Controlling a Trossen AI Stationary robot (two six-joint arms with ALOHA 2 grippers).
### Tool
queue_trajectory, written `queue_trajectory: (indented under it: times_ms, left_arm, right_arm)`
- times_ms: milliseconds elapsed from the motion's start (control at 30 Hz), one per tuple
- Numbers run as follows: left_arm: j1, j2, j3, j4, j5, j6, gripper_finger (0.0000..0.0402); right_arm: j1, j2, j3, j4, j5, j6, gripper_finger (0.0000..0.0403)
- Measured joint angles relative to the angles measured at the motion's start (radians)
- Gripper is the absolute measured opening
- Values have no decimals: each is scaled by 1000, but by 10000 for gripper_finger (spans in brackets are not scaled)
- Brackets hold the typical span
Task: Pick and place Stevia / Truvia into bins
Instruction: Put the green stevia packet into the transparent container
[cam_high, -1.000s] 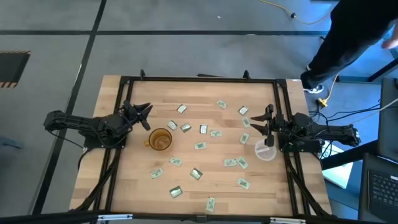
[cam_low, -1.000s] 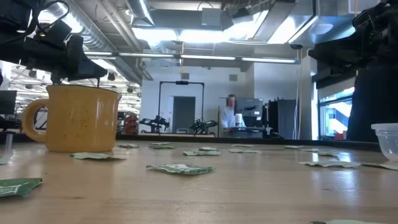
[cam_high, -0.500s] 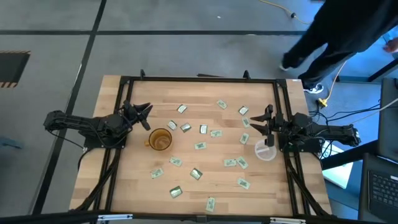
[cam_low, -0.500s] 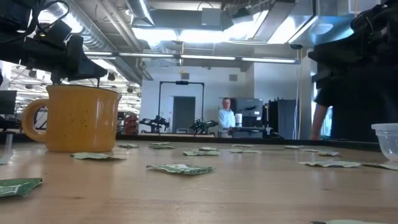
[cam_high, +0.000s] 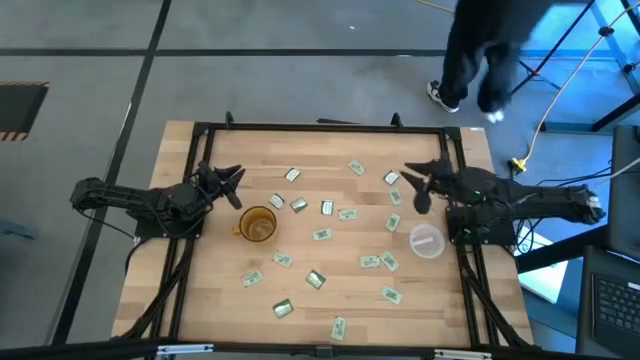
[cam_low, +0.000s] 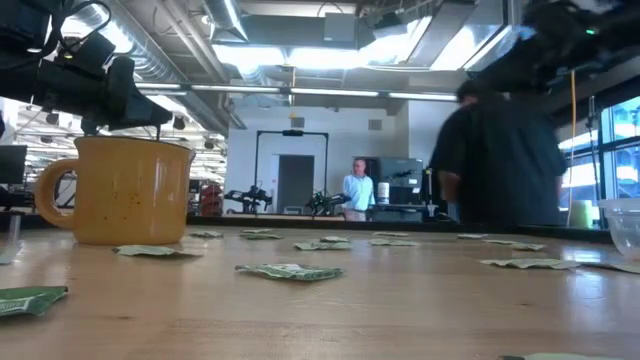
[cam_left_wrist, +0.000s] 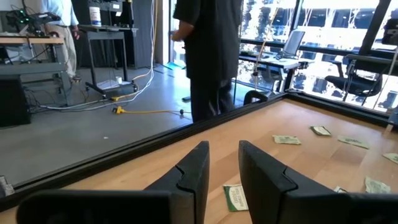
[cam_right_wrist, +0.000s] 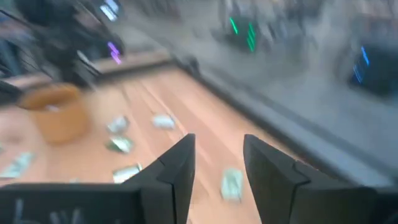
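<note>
Several green and white Stevia sachets (cam_high: 322, 234) lie flat and scattered over the wooden table, and they also show in the low view as sachets (cam_low: 288, 270). The amber mug (cam_high: 258, 224) stands left of centre. The clear cup (cam_high: 427, 241) stands near the right edge. My left gripper (cam_high: 236, 183) hovers open just beyond the mug, toward the far left, with one sachet (cam_left_wrist: 235, 198) on the table ahead of its fingers. My right gripper (cam_high: 412, 184) is open above the sachets, on the far side of the clear cup, and it holds nothing.
A black frame rail (cam_high: 320, 127) runs around the table. A person (cam_high: 490, 40) walks on the floor past the table's far right corner, and another stands deep in the room (cam_low: 352, 190). A yellow cable (cam_left_wrist: 149, 112) lies on the floor.
My right gripper has swung away from the clear cup, toward the table's far edge, and has risen; its wrist view is blurred by the motion. The person has walked leftward along the far right corner. My left arm has kept still.
</note>
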Motion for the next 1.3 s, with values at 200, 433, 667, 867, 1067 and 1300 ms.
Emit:
queue_trajectory:
  times_ms: [200,433,667,867,1067,1300]
  left_arm:
    - [0,0,0,0,-17,0,77]
    - [0,0,0,0,24,0,77]
    - [0,0,0,0,51,-1,77]
    - [0,0,0,0,52,-1,79]
    - [0,0,0,0,52,-1,76]
    - [0,0,0,0,50,-1,75]
  right_arm:
    - [-122,334,278,-401,4,364,139]
    - [-258,631,390,-562,-124,450,139]
    - [-400,826,390,-553,-176,422,139]
    - [-494,942,391,-479,-219,362,139]
    - [-532,1046,391,-442,-275,334,139]
    - [-546,1111,391,-424,-318,313,139]
